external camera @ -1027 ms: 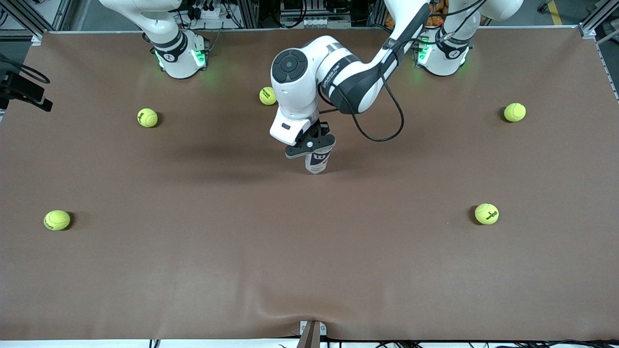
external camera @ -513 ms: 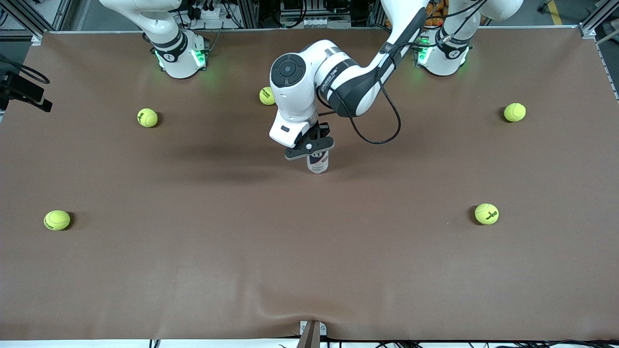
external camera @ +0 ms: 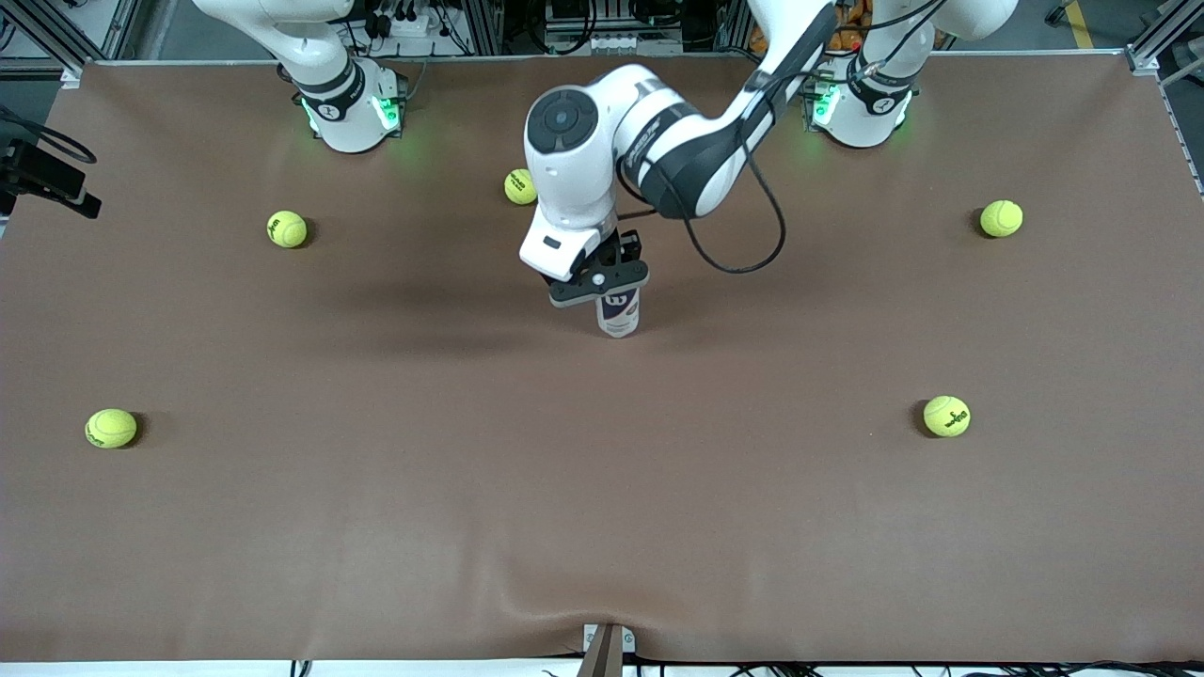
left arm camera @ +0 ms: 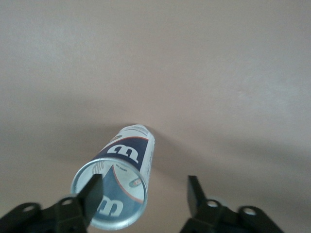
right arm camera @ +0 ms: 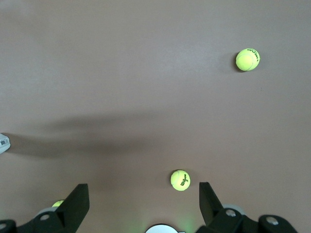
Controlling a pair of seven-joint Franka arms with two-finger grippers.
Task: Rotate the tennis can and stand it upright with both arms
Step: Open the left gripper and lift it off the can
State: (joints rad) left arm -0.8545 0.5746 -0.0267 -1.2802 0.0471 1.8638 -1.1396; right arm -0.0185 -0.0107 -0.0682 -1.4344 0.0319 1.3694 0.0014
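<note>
We see the tennis can [external camera: 618,315] standing upright on the brown table [external camera: 602,489] near its middle, printed lid up, its navy band with the white "W" facing the front camera. The left arm [external camera: 658,150] reaches in from its base and holds the left gripper [external camera: 602,287] just above the can's top. In the left wrist view the fingers [left arm camera: 90,196] are spread apart, wider than the can [left arm camera: 121,179]: one finger overlaps the rim and the other stands clear of it (so the can is released, not clamped).

The right arm [external camera: 320,66] waits folded back at its base; in its wrist view the right gripper [right arm camera: 143,206] hangs over the table, jaws wide and holding nothing.

Five tennis balls lie scattered: one [external camera: 520,186] between the bases, one [external camera: 287,228] and one [external camera: 111,428] toward the right arm's end, one [external camera: 1001,218] and one [external camera: 946,416] toward the left arm's end, all well apart from the can.
</note>
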